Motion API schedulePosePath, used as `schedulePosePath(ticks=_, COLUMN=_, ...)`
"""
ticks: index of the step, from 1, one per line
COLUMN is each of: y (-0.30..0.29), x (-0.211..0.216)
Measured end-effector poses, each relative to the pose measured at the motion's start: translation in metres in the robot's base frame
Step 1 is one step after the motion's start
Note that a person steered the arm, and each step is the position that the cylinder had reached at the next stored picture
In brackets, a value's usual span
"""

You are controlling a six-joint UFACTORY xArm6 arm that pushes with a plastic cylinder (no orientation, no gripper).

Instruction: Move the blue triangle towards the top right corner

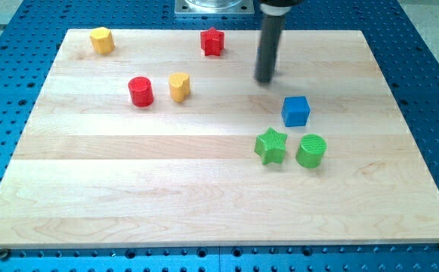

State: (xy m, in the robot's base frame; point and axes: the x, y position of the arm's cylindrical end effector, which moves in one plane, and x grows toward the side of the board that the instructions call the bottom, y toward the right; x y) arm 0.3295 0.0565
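One blue block (295, 111) looks like a cube and sits right of the board's middle; another is mostly hidden behind the rod. I see no blue triangle shape. My tip (264, 79) rests on the board, up and to the left of the blue cube, with a small gap between them. The rod rises from there to the view's top edge.
A green star (270, 146) and a green cylinder (310, 151) lie just below the blue cube. A red star (213, 41) is near the top edge, a yellow block (102, 40) at the top left. A red cylinder (140, 91) and a yellow heart (179, 86) sit left of centre.
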Motion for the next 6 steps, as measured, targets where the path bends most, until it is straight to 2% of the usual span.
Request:
schedulePosePath(ticks=1, y=0.0, x=-0.028)
schedulePosePath(ticks=2, y=0.076, x=-0.053)
schedulePosePath(ticks=3, y=0.117, x=-0.048)
schedulePosePath(ticks=4, y=0.132, x=-0.024)
schedulePosePath(ticks=5, y=0.16, x=-0.056)
schedulePosePath(ticks=6, y=0.158, x=-0.072)
